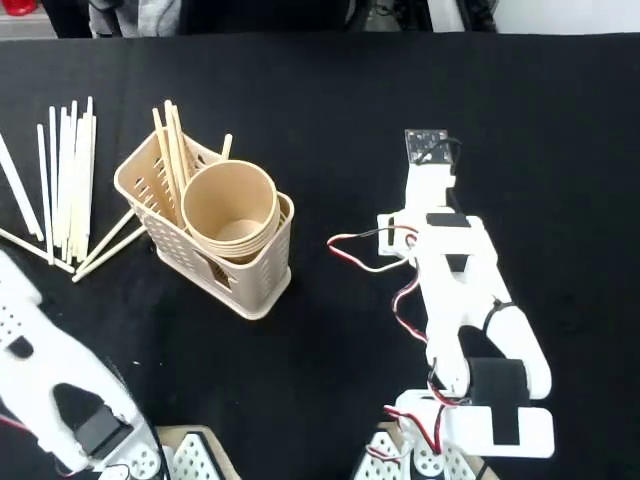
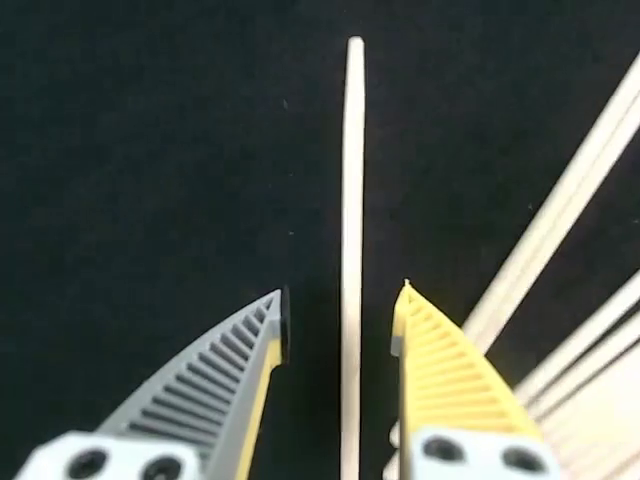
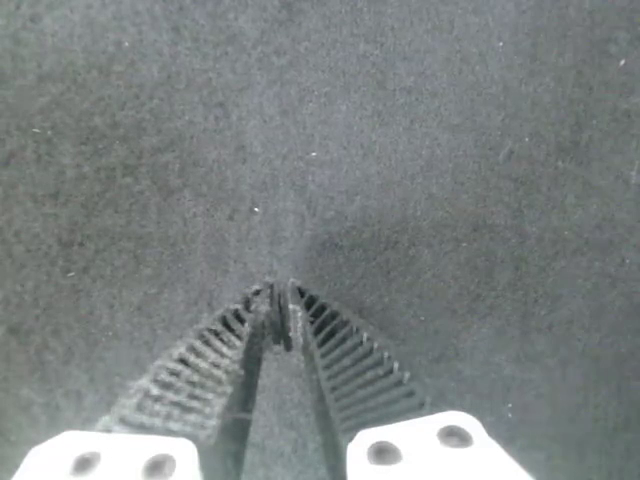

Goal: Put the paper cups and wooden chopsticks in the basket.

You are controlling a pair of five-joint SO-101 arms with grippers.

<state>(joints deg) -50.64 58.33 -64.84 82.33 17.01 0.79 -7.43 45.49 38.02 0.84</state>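
1. My left gripper [image 2: 343, 290]: released, jaws spread to either side of a single chopstick [image 2: 353, 150] that lies flat on the black tabletop [image 2: 150, 150]. A dark gap shows on each side of the stick.
2. Further chopsticks [image 2: 590, 170]: lying slantwise on the tabletop, just beside my left gripper.
3. My right gripper [image 3: 278, 300]: clenched on nothing, tips meeting, above bare tabletop.
4. Basket [image 1: 255, 280]: slotted and cream-coloured, standing on the tabletop between my left arm [image 1: 40, 380] and my right arm [image 1: 450, 280].
5. Paper cups [image 1: 215, 190]: nested in one stack, mouths up, inside the basket.
6. Upright chopsticks [image 1: 172, 140]: in the basket, leaning at its far end, just beside the cups.
7. Loose chopsticks [image 1: 70, 170]: spread on the tabletop on my left side of the basket, the nearest ones close to its wall.
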